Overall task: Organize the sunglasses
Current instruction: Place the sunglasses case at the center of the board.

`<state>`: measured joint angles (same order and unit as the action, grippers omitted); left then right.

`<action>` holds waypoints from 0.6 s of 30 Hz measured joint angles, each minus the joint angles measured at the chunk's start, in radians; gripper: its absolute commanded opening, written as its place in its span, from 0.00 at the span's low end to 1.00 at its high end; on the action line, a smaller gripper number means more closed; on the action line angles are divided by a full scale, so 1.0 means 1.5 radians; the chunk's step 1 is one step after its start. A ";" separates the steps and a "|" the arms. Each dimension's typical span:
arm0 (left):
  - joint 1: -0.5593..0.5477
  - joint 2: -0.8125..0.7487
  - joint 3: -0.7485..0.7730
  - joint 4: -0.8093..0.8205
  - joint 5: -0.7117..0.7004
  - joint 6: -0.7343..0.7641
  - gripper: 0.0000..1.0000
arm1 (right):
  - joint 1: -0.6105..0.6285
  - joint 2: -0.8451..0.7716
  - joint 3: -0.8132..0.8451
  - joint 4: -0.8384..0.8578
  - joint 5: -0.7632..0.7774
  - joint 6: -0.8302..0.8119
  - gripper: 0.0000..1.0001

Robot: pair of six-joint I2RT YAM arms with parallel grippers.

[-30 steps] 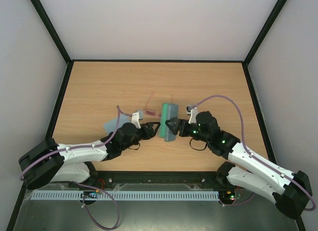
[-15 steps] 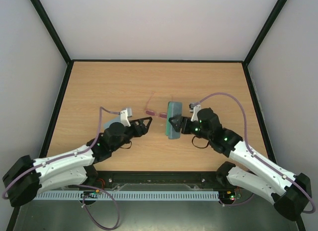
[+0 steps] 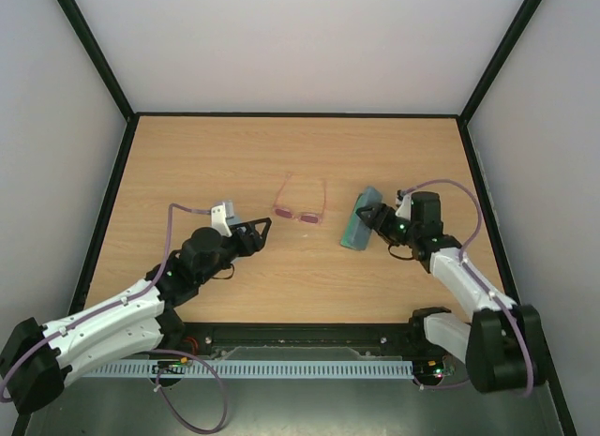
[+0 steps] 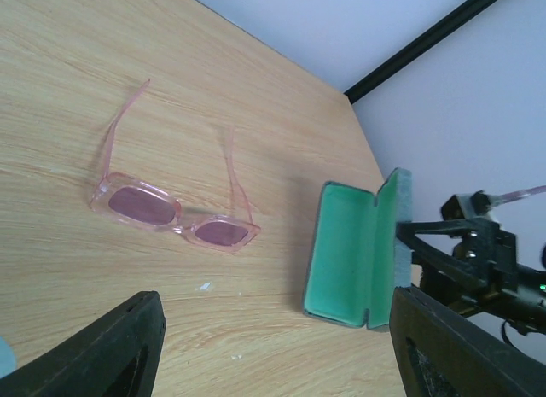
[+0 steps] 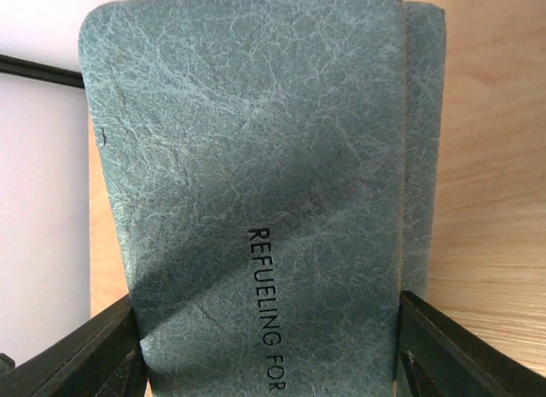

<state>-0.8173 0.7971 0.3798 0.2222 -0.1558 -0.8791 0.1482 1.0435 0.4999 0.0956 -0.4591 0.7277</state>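
Observation:
The sunglasses (image 3: 300,204) lie on the wooden table with pink frame, purple lenses and temple arms spread; in the left wrist view the sunglasses (image 4: 173,213) are ahead and to the left. My left gripper (image 3: 258,235) is open and empty, a short way to their near left, with both black fingers (image 4: 102,350) low in its own view. My right gripper (image 3: 372,218) is shut on the blue-grey case (image 3: 357,232) to the right of the glasses. The case (image 4: 350,252) stands open, showing green lining. Its textured outside (image 5: 256,183) fills the right wrist view.
A black frame edges the table (image 3: 187,164), with white walls close on the left, right and back. A sliver of light blue (image 4: 4,356) shows at the left edge of the left wrist view.
My left gripper drew back to the near left and opened wider, leaving the sunglasses on the table. My right arm swung to the right, carrying the case away from the glasses.

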 measured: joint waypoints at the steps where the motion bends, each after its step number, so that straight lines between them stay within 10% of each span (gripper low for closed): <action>1: 0.001 -0.001 0.000 -0.004 0.002 0.001 0.75 | -0.009 0.018 -0.009 0.015 -0.017 0.005 0.48; 18: 0.025 -0.006 -0.002 -0.013 0.032 0.017 0.87 | -0.033 0.199 -0.002 0.130 -0.106 -0.013 0.86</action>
<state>-0.7792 0.7883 0.3775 0.2020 -0.1081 -0.8543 0.0982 1.3422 0.4969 0.2905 -0.6178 0.7074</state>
